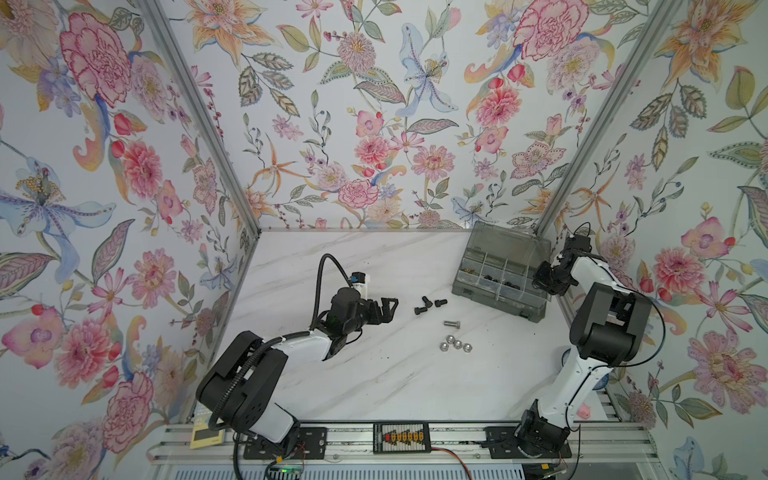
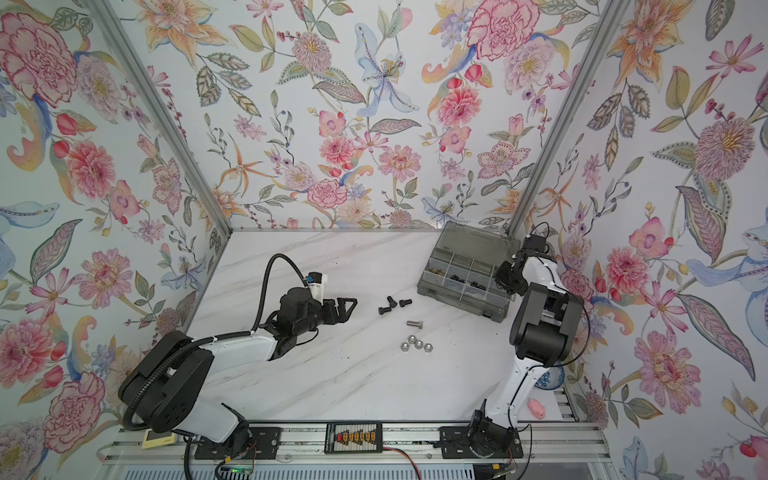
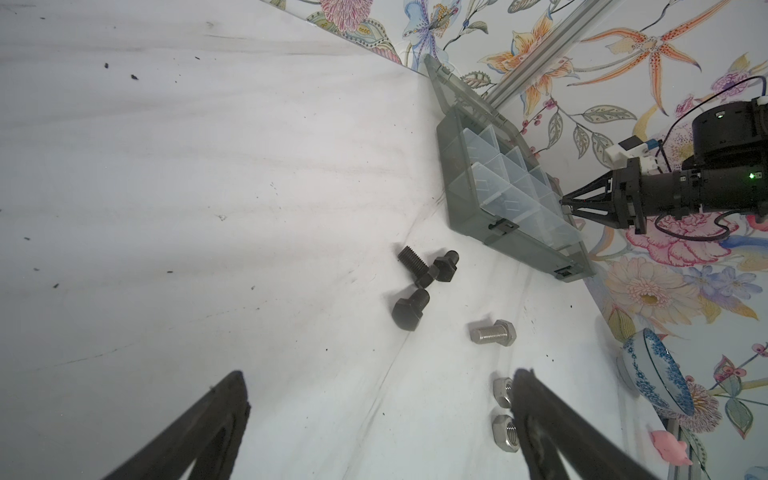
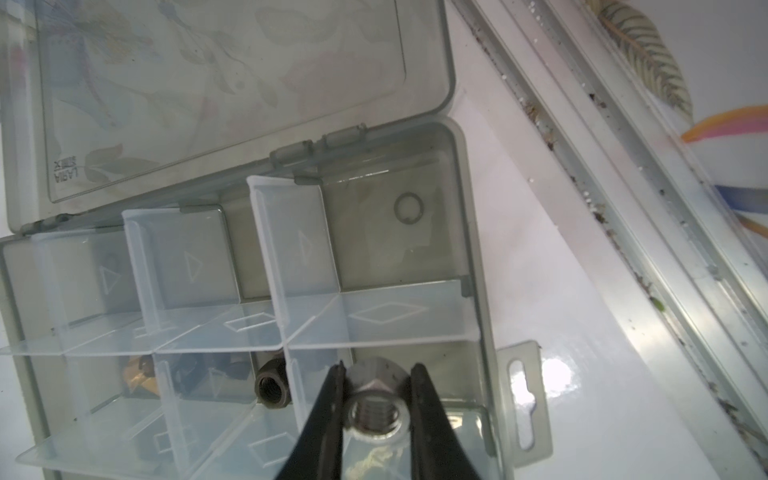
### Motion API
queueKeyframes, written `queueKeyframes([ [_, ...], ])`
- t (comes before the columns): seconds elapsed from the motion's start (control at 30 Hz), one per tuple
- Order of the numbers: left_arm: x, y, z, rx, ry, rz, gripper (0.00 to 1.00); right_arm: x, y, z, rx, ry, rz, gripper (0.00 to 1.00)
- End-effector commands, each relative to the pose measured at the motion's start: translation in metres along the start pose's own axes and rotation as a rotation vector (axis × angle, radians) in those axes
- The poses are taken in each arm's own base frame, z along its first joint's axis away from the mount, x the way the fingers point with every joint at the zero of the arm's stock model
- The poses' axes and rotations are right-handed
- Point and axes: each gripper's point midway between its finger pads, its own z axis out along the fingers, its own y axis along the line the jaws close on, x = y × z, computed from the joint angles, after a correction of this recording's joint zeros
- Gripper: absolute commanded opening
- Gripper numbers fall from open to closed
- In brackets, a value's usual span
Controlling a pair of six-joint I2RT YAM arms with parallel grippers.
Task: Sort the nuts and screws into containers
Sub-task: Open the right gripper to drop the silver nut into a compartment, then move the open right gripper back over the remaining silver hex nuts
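Observation:
Three black screws [image 1: 430,305] [image 2: 394,304] [image 3: 419,282] lie mid-table, with a silver bolt [image 1: 450,323] [image 3: 492,333] and several silver nuts [image 1: 457,344] [image 2: 417,344] [image 3: 504,409] nearer the front. My left gripper [image 1: 390,309] [image 3: 380,374] hovers open just left of them, holding nothing. The containers are compartments of the open smoky-grey organiser box [image 1: 498,299] [image 4: 473,257] at the back right. My right gripper [image 1: 540,276] [image 4: 378,366] is shut on a silver nut [image 4: 376,415] above the box's end compartment. A black nut [image 4: 270,386] rests in the neighbouring compartment.
A blue-and-white bowl [image 2: 548,378] [image 3: 656,374] and a small pink object [image 2: 536,407] sit by the right arm's base. The box lid [image 4: 208,83] leans back against the rear wall. Floral walls enclose the marble table on three sides.

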Motion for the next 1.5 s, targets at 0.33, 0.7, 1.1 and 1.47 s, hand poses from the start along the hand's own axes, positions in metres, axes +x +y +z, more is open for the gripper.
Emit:
queueKeyframes([
  [0.33,-0.003,0.004,0.000,-0.003,-0.017,-0.007,0.99,-0.006,0.011,-0.011,-0.016,-0.020,-0.039,0.40],
  [0.7,-0.002,0.000,0.001,0.025,-0.018,-0.010,0.99,0.036,0.041,-0.052,-0.100,-0.022,-0.099,0.44],
  [1.1,0.000,-0.002,0.002,0.039,-0.012,-0.004,0.99,0.169,0.099,-0.051,-0.161,0.181,-0.322,0.47],
  [1.47,0.003,-0.001,0.002,0.038,-0.005,-0.009,0.99,0.253,0.098,-0.039,-0.058,0.311,-0.436,0.48],
])
